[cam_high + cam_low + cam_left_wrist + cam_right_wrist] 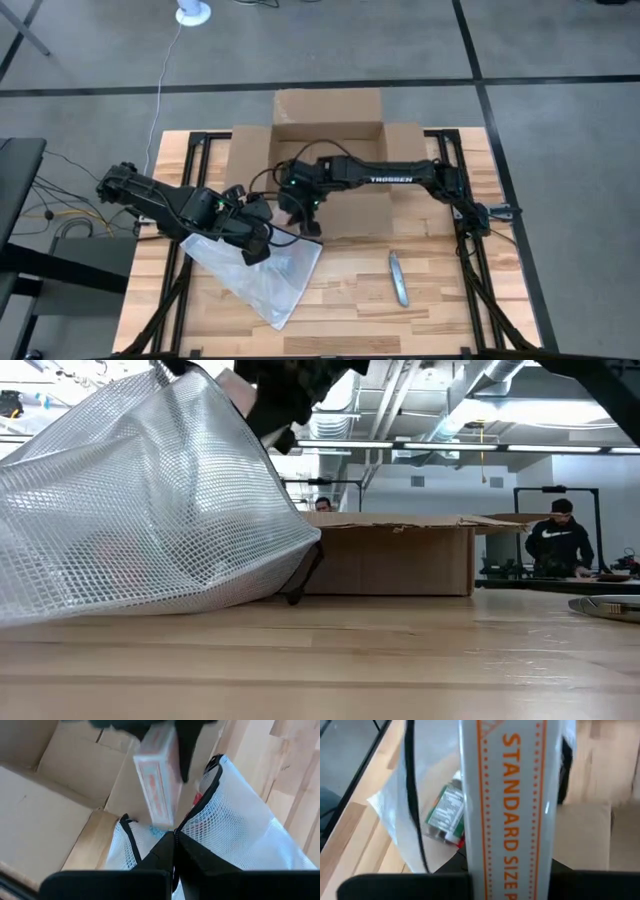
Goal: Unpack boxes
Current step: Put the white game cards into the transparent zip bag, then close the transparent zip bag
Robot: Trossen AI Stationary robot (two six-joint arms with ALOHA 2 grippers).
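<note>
The brown cardboard box [330, 160] stands open at the table's far middle, flaps spread; the low view shows its near wall [400, 555]. In front of it lies a clear mesh zip bag [265, 275], its mouth raised by my left gripper [258, 243], which is shut on the rim. My right gripper [303, 215] is shut on a white card pack with orange print [155, 780] just above the bag's mouth. A green-labelled item [445, 815] lies inside the bag. My left gripper pinches the bag's black-trimmed mouth rim [182, 822] between its two fingers, coming from the table's left. That edge is lifted off the table and the mouth gapes; the bag's far end rests on the wood. My right gripper pinches the pack's upper end [160, 740] between its two fingers [187, 750], which point down from above. The pack [505, 810] hangs tilted below them, lengthwise along the fingers, clear of table and bag.
A slim grey tool [398, 278] lies on the wood to the right of the bag; it also shows at the low view's right edge [605, 606]. People stand in the room behind the box [560, 540]. Bare wood lies toward the near edge.
</note>
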